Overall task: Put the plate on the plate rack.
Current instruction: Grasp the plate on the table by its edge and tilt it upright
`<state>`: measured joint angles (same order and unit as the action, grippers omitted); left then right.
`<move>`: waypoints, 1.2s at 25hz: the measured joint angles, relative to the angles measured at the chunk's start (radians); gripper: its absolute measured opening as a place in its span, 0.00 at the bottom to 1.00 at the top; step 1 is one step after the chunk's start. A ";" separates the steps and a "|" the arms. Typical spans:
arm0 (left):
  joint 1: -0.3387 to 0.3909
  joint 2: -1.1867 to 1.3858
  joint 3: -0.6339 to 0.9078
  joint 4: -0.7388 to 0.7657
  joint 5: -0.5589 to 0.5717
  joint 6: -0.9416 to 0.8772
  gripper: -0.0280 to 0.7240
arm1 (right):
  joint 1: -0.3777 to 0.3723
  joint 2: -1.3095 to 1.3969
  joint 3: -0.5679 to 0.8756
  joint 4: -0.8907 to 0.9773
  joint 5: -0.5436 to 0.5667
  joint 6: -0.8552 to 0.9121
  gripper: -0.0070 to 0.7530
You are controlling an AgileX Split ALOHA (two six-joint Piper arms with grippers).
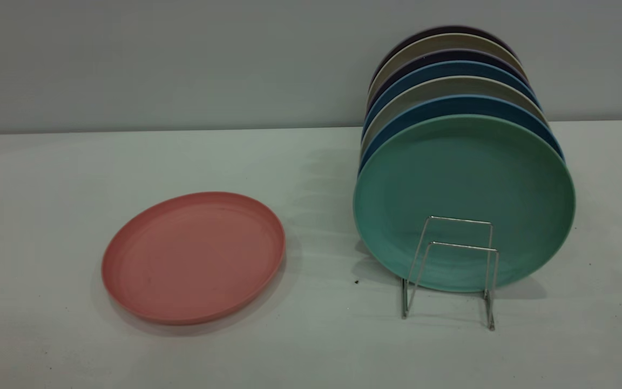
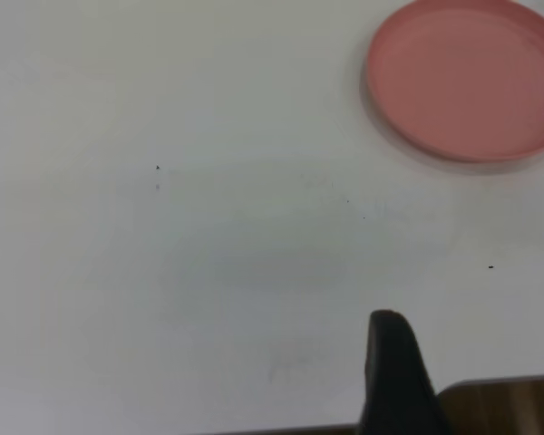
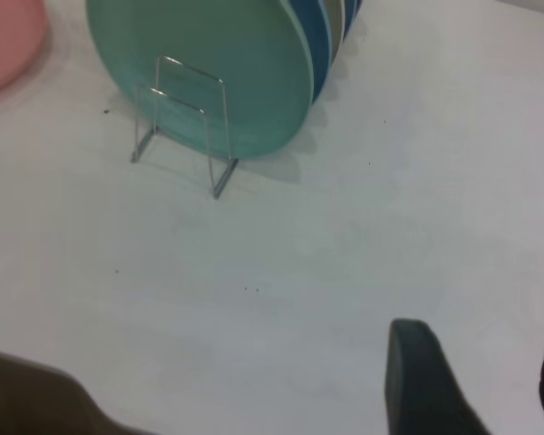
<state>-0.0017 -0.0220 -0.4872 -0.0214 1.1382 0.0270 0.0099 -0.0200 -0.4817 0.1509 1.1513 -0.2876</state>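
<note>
Pink and round, the plate (image 1: pixel 193 258) lies flat on the white table (image 1: pixel 46 189), face up, on the left side in the outside view. Nothing touches it. The plate rack (image 1: pixel 450 270) stands well to its right, with bare table between them. A row of plates stands on edge in the rack, leaning back toward the wall. The teal-green plate (image 1: pixel 465 183) is at the front of the row, and blue plates (image 1: pixel 451 108) and pale plates (image 1: pixel 446 89) sit behind it. Two wire loops of the rack stick out in front of the teal-green plate with no plate in them. No arm shows in the outside view. In the left wrist view, the left gripper shows just one dark finger (image 2: pixel 394 376), high over bare table near the table's edge, and the plate (image 2: pixel 471 77) is far off from it, so I cannot tell if it is apart or together. In the right wrist view, the right gripper (image 3: pixel 490 385) has its two dark fingers spread apart with nothing between them. It hangs over bare table, away from the rack (image 3: pixel 186 122), and only a small bit of the pink plate (image 3: pixel 4 45) shows past the rack.
</note>
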 joint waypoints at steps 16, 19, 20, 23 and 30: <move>0.000 0.000 0.000 0.000 0.000 0.000 0.66 | 0.000 0.000 0.000 0.001 0.000 0.000 0.45; 0.000 0.000 0.000 0.000 0.000 0.000 0.66 | 0.000 0.000 0.000 0.001 -0.001 0.000 0.45; 0.000 0.000 0.000 0.000 0.000 0.000 0.66 | 0.000 0.000 0.000 0.001 -0.001 0.000 0.45; -0.002 0.000 0.000 0.000 0.000 0.000 0.66 | 0.000 0.000 0.000 0.001 -0.004 0.000 0.45; -0.024 0.157 -0.006 0.021 -0.033 -0.045 0.56 | 0.000 0.106 -0.030 0.001 -0.172 0.067 0.45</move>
<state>-0.0252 0.1350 -0.4935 0.0000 1.1053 -0.0179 0.0099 0.0859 -0.5115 0.1517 0.9789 -0.2210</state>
